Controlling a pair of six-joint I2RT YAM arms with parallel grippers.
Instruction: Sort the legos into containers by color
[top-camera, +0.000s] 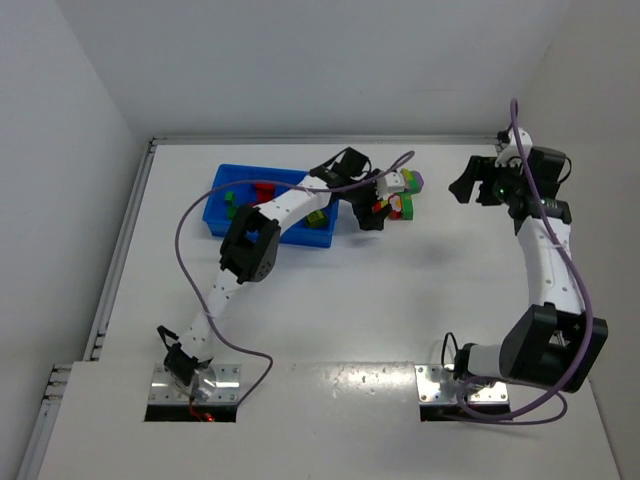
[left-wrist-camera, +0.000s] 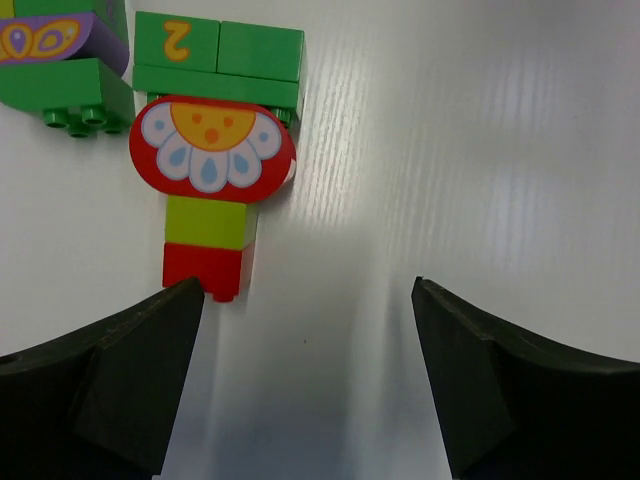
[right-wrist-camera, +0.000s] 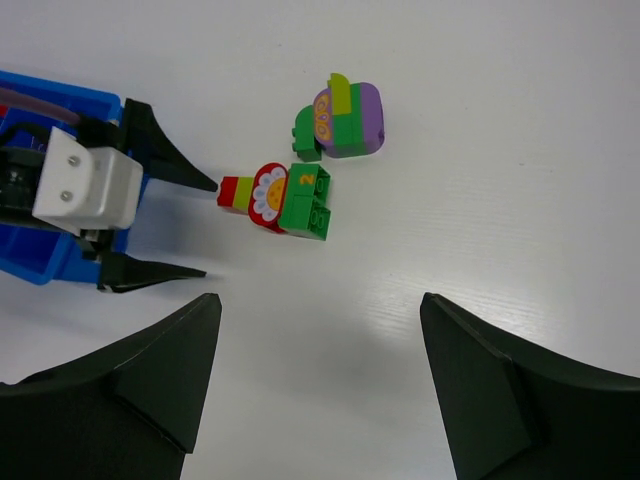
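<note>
A robotics lab: two arms (top-camera: 215, 298) bolted to a white table (top-camera: 380, 310) between plain walls (top-camera: 330, 60).

Open table (right-wrist-camera: 320, 320) between brick clumps (right-wrist-camera: 300, 195) and right fingers (right-wrist-camera: 130, 400)

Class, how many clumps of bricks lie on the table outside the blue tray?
2. The flower clump lies just ahead of the left gripper; the purple-topped clump lies beside it, farther from that gripper. The left arm may hide others.

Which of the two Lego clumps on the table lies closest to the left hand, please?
The flower-faced clump, its red end brick almost at the left hand's fingertip; the purple-topped clump sits farther off.
</note>
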